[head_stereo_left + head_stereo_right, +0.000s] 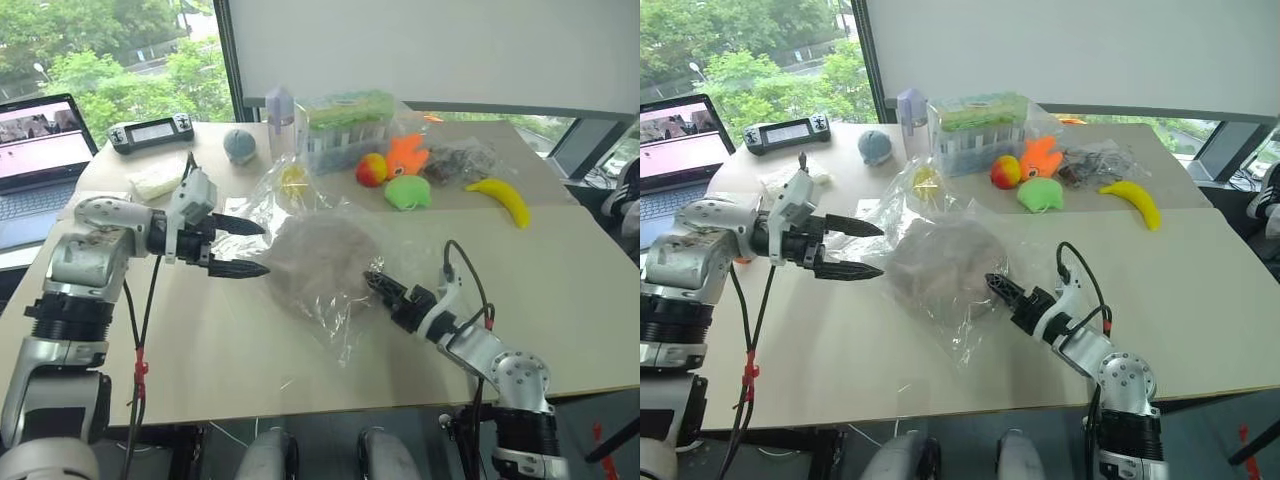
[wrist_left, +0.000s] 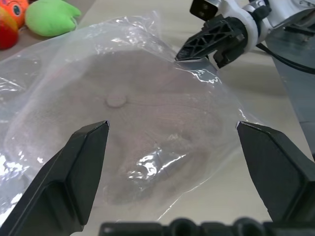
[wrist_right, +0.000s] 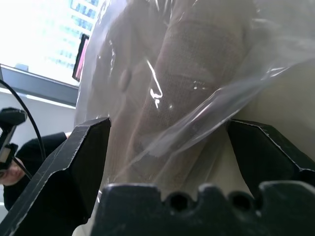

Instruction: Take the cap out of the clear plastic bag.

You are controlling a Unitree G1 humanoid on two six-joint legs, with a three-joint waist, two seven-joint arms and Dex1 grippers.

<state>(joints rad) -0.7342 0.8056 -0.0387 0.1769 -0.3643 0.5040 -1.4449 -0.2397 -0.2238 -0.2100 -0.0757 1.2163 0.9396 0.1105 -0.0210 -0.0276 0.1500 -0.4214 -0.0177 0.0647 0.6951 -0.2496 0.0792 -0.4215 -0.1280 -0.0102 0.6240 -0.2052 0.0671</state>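
The taupe-beige cap point(image 1: 318, 262) lies flat on the table inside the clear plastic bag point(image 1: 262, 200), its top button point(image 2: 116, 101) facing up. My left gripper point(image 1: 263, 248) hovers just left of the bag, open, its fingers pointing right at the cap. My right gripper point(image 1: 376, 284) sits low at the bag's right edge, open, its tips against the wrinkled film. In the right wrist view the bagged cap point(image 3: 197, 59) stands between the wide-spread fingers point(image 3: 78, 162). The left wrist view shows the right gripper point(image 2: 197, 46) touching the bag's far side.
Behind the bag stand a clear box with a green lid point(image 1: 345, 125), a bottle point(image 1: 280, 112), a grey-blue ball point(image 1: 240, 145), plush toys point(image 1: 407, 190), a small bag of dark bits point(image 1: 460, 160) and a banana point(image 1: 502, 200). A laptop point(image 1: 35, 165) and a controller point(image 1: 150, 132) lie far left.
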